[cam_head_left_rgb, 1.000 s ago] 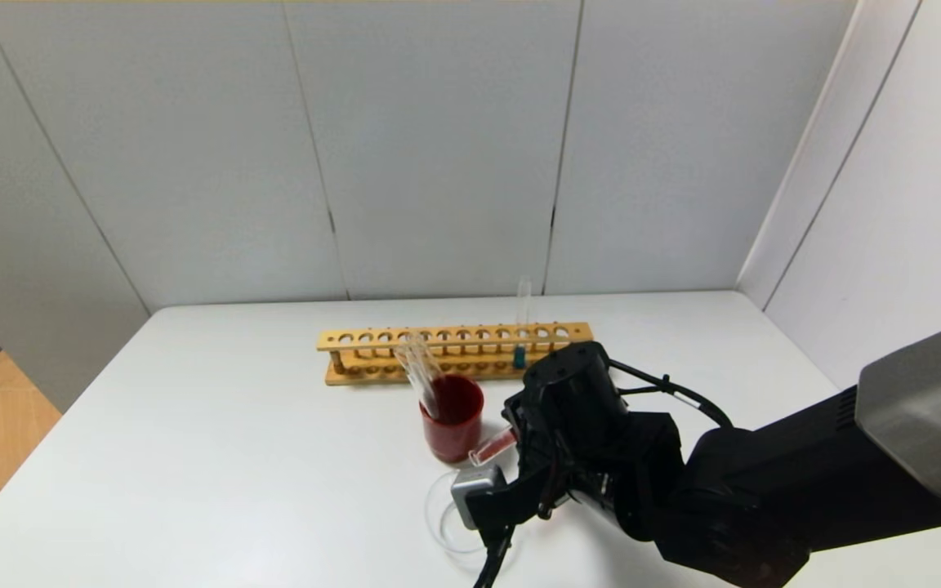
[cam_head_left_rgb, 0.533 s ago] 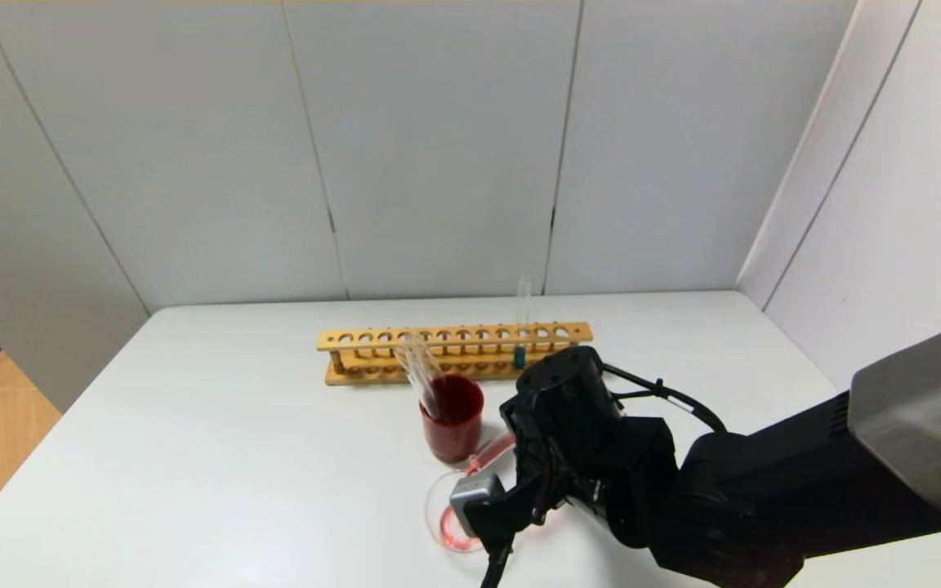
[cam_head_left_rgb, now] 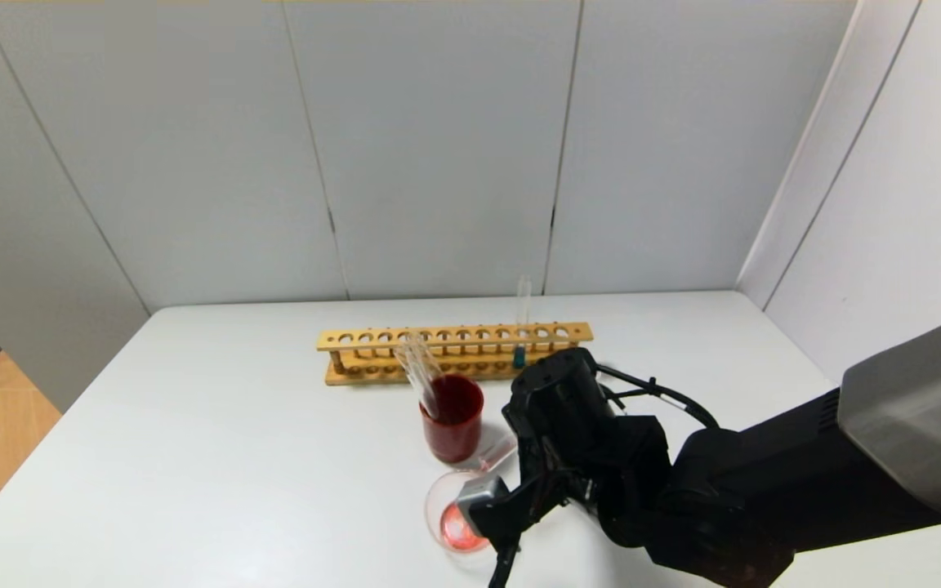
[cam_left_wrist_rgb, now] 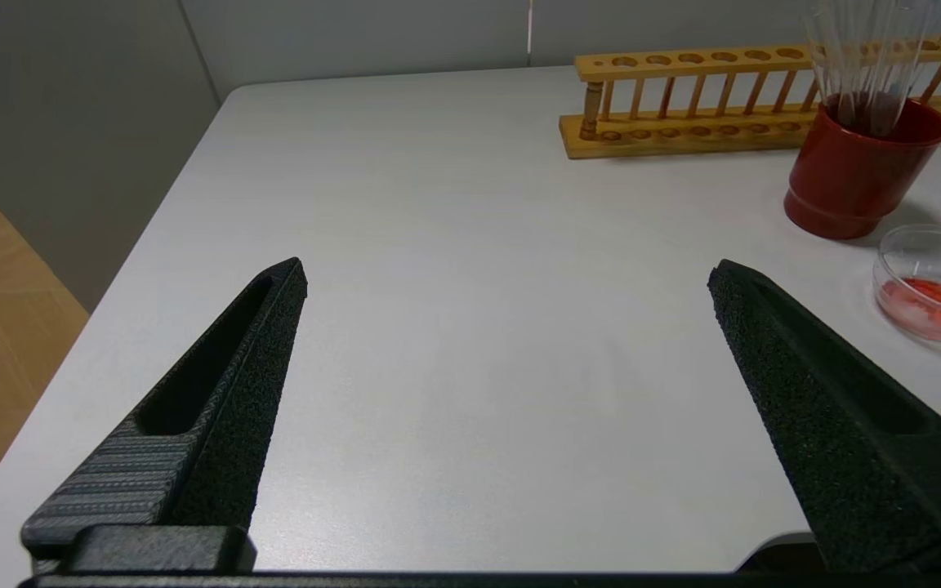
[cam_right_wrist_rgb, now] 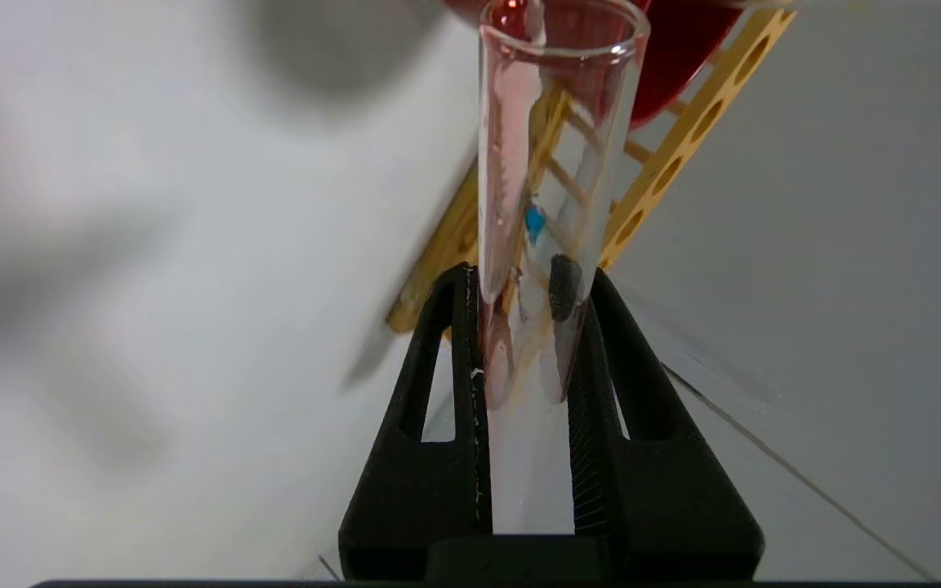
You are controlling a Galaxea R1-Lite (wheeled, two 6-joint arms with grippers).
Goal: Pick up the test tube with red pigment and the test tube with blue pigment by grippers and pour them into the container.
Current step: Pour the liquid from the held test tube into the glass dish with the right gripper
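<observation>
Orange-red liquid is seen pooled in the small round clear glass container [cam_head_left_rgb: 456, 513] near the white table's [cam_head_left_rgb: 193, 457] front edge; the slim clear test tube with red pigment [cam_right_wrist_rgb: 548, 163], now only streaked, is clamped between the closed jaws of the black right gripper [cam_right_wrist_rgb: 524, 314] and tipped mouth-down over it; the tube with teal-blue liquid [cam_head_left_rgb: 521, 322] is left upright in the wooden rack [cam_head_left_rgb: 372, 347] toward the far edge; the left gripper [cam_left_wrist_rgb: 503, 282] is held wide open and empty over the table's left side.
</observation>
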